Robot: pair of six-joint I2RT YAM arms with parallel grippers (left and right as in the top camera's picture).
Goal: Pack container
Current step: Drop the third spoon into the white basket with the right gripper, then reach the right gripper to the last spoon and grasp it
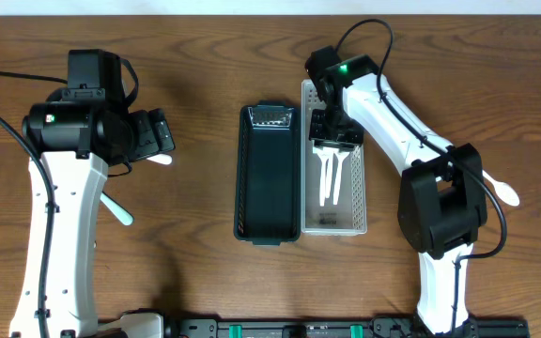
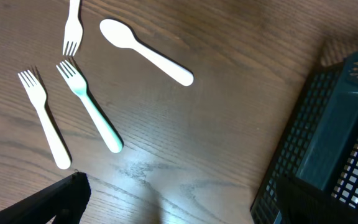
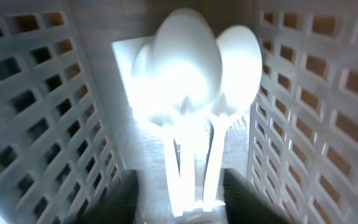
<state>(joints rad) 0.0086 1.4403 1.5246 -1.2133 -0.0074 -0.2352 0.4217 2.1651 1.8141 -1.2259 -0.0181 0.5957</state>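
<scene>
A white slotted basket (image 1: pixel 357 202) stands beside a dark green basket (image 1: pixel 244 188) at mid table. White spoons (image 1: pixel 331 174) lie in the white basket, bowls away from the camera in the right wrist view (image 3: pixel 188 68). My right gripper (image 1: pixel 334 141) is down inside this basket, open, its fingers (image 3: pixel 182 205) on either side of the handles with gaps. My left gripper (image 1: pixel 162 136) is open and empty above the table on the left (image 2: pixel 179 211). Below it lie a white spoon (image 2: pixel 146 51), a mint fork (image 2: pixel 92 109) and two white forks (image 2: pixel 45 124).
The dark green basket (image 2: pixel 328 143) fills the right of the left wrist view. A white spoon (image 1: pixel 502 190) lies at the far right behind the right arm. A mint utensil (image 1: pixel 117 208) lies beside the left arm. Basket walls (image 3: pixel 36 112) close in on the right gripper.
</scene>
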